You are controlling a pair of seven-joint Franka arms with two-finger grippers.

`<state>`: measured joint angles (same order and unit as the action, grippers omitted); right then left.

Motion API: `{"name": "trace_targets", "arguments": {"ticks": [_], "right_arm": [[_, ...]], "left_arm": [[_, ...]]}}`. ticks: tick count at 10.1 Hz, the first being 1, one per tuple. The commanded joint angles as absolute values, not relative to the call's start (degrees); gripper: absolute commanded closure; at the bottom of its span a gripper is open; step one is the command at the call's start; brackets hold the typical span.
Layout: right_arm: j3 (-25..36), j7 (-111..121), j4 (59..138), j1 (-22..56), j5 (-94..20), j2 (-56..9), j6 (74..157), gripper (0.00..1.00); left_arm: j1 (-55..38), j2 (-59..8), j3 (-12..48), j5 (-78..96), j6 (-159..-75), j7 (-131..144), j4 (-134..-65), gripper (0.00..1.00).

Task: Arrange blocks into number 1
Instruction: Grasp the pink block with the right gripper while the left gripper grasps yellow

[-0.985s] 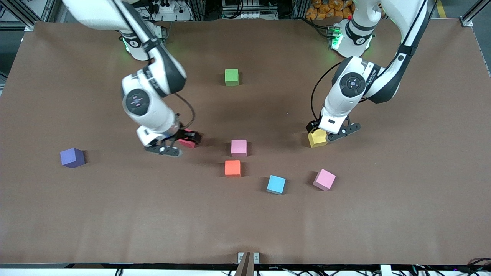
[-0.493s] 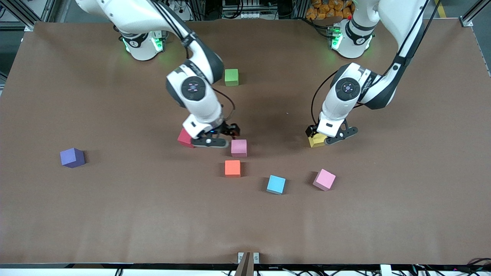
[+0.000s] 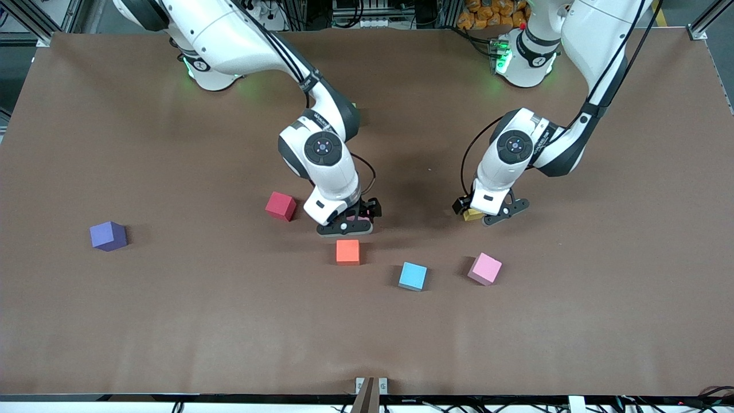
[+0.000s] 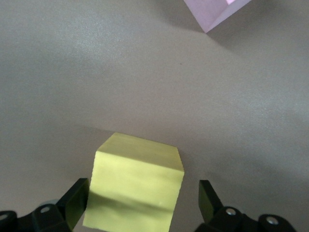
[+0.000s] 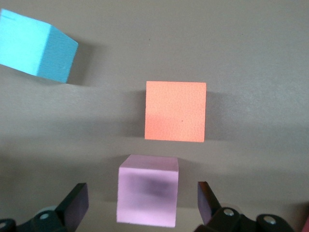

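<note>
the right gripper (image 3: 348, 221) is still well above a pink block (image 5: 147, 195) near the middle of the bench (image 3: 172, 321), jaws wide with the block below them and a gap on each side, not gripping. in the front view that block is almost hidden under the gripper. the orange block (image 3: 347, 252) lies just at its 6 o'clock, a little nearer the camera, apart from it. the red block (image 3: 280, 206) sits at about 9 o'clock of the right gripper, toward the right arm's end.

the left gripper (image 3: 487, 213) is down around the yellow block (image 4: 134, 186), jaws wide; one finger (image 4: 76, 200) looks close against the block, the other stands clear. the second pink block (image 3: 484, 268) rests at 6 o'clock of it, turned askew. the blue block (image 3: 413, 276) lies between the orange one and that pink one. the purple block (image 3: 108, 236) sits well apart, toward the right arm's end. the green block is almost wholly hidden by the right arm.
</note>
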<state>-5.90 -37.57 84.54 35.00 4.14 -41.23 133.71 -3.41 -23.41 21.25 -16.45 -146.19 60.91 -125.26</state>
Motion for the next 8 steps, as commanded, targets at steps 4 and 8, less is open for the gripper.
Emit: {"name": "trace_targets", "arguments": {"ticks": [4,8], "right_arm": [[-3.25,-36.19,82.53,37.09,5.19,-45.87,137.88,0.0],[-3.25,-37.26,82.53,37.53,6.85,-46.93,138.6,0.0]], "left_arm": [[-2.2,-26.01,21.45,-21.35,-145.99,61.88,-124.45,0.99],[-2.2,-25.93,21.53,-21.36,-145.99,60.57,-124.45,1.0]]}}
